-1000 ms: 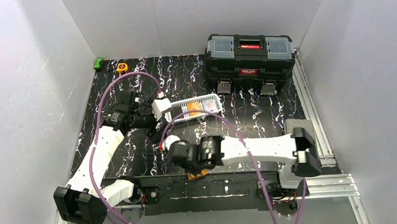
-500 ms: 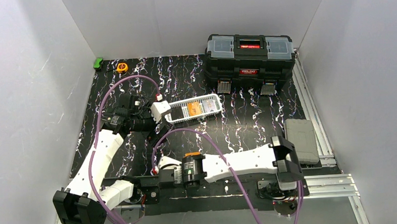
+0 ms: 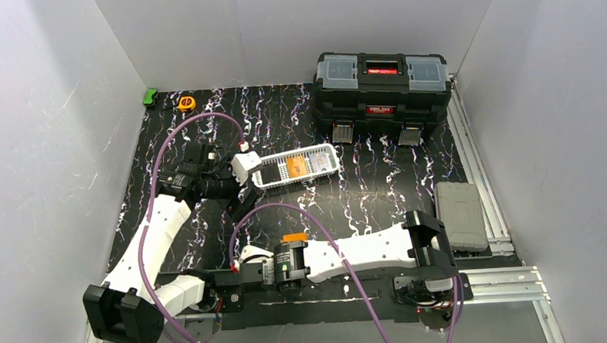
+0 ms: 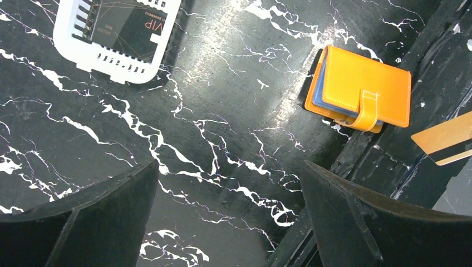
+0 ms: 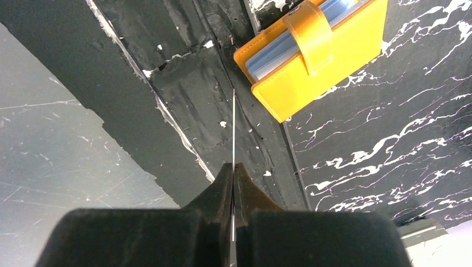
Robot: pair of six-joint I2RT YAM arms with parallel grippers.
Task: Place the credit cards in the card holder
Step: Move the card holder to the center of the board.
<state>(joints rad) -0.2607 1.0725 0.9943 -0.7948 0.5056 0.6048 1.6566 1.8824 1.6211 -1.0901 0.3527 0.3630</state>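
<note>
Black marble-look table (image 3: 378, 191) inside white walls for us here. Down at the near edge, our right gripper (image 5: 233, 169) is clamped tight on a gold credit card (image 5: 233, 128), seen edge-on. It's just beside the orange card holder (image 5: 311, 55), which lies snapped closed. Our left gripper (image 4: 231, 183) hangs wide open over the table, holding nothing. Further out, more cards (image 3: 294, 167) sit in the white slotted basket (image 4: 111, 58), with a black toolbox (image 3: 381, 83) at the back.
</note>
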